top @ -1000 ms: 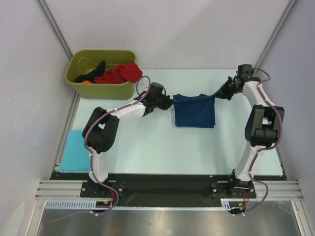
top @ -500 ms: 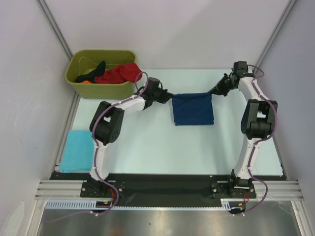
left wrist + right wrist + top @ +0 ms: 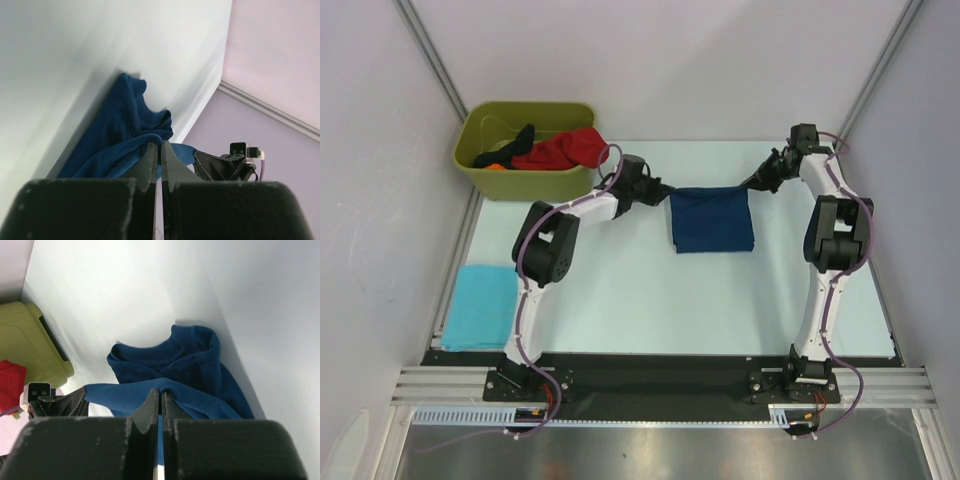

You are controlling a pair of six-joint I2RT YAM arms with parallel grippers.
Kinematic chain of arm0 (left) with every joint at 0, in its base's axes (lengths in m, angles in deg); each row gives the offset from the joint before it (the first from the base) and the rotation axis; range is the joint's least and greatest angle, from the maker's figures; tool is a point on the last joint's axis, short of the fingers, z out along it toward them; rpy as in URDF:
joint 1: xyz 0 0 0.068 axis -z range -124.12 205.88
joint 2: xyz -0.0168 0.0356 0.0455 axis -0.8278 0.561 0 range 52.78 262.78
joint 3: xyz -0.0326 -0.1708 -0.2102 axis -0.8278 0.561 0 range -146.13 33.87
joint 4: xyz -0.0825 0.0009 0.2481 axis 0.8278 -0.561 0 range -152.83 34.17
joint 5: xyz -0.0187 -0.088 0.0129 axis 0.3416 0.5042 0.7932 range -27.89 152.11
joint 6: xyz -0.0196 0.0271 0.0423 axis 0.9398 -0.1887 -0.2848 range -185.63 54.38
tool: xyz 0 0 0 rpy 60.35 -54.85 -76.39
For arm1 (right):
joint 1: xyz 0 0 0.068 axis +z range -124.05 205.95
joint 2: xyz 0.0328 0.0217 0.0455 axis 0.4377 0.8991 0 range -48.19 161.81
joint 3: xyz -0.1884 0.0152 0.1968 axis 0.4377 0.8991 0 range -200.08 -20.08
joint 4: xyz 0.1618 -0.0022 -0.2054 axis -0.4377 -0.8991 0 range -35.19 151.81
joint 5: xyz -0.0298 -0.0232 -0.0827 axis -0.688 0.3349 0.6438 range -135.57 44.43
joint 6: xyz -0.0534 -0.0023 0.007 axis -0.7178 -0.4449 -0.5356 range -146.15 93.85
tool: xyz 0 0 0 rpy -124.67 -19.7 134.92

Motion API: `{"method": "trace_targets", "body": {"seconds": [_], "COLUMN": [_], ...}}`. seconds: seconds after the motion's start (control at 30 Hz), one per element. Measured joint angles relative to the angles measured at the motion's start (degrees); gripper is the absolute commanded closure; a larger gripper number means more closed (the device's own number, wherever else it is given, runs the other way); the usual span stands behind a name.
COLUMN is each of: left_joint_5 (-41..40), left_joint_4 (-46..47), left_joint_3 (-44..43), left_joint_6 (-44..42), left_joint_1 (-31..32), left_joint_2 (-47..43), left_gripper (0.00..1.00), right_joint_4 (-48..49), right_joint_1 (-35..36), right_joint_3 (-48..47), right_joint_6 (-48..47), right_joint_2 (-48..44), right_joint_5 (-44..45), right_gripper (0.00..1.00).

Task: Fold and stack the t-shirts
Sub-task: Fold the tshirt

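Observation:
A navy blue t-shirt (image 3: 712, 220) lies folded at the back middle of the table, its far edge lifted and pulled taut between both grippers. My left gripper (image 3: 664, 196) is shut on its left far corner (image 3: 125, 150); my right gripper (image 3: 752, 185) is shut on the right far corner (image 3: 165, 390). The collar (image 3: 165, 347) shows in the right wrist view, lying on the table beyond the taut edge. A light turquoise t-shirt (image 3: 480, 306) lies folded at the near left. Red (image 3: 563, 150) and black (image 3: 520, 138) t-shirts sit in the bin.
The olive-green bin (image 3: 527, 150) stands at the back left corner, close to my left forearm. Walls close the table on the left, back and right. Bare table (image 3: 650, 300) lies in front of the navy shirt.
Both grippers have moved toward the back of the table, carrying the navy shirt's far edge with them and stretching it flatter. Both arms have stretched out farther.

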Motion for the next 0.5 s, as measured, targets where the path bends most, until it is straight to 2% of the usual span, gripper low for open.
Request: {"method": "trace_targets", "body": {"seconds": [0.1, 0.13, 0.2, 0.27, 0.4, 0.43, 0.5], "left_joint_5": [0.3, 0.4, 0.4, 0.5, 0.8, 0.9, 0.9], "left_joint_4": [-0.2, -0.2, -0.2, -0.5, -0.6, -1.2, -3.7], "left_joint_3": [-2.0, -2.5, -3.5, -4.9, -6.9, -7.3, -9.1], "left_joint_6": [-0.1, -0.1, -0.2, -0.7, -2.1, -2.8, -5.6], "left_joint_1": [-0.3, -0.4, -0.6, -0.8, -1.7, -2.1, -3.2], "left_joint_2": [1.4, 1.8, 2.6, 3.8, 5.7, 6.1, 6.6], "left_gripper": [1.00, 1.00, 0.98, 0.82, 0.57, 0.42, 0.32], "right_joint_4": [-0.2, -0.2, -0.2, 0.0, 0.7, 1.1, 0.2], "right_joint_1": [-0.1, -0.1, -0.2, -0.3, -1.2, -1.6, -2.8], "right_joint_3": [-1.7, -2.3, -3.6, -5.0, -11.1, -13.5, -18.8], "right_joint_6": [0.2, 0.3, 0.6, 1.3, 2.6, 2.8, 2.9], "right_joint_2": [1.5, 2.1, 3.1, 4.4, 9.6, 11.5, 15.3], "right_joint_5": [-0.4, -0.5, -0.8, -1.1, -1.9, -1.9, -2.3], "right_gripper": [0.98, 0.93, 0.88, 0.74, 0.61, 0.57, 0.53]}}
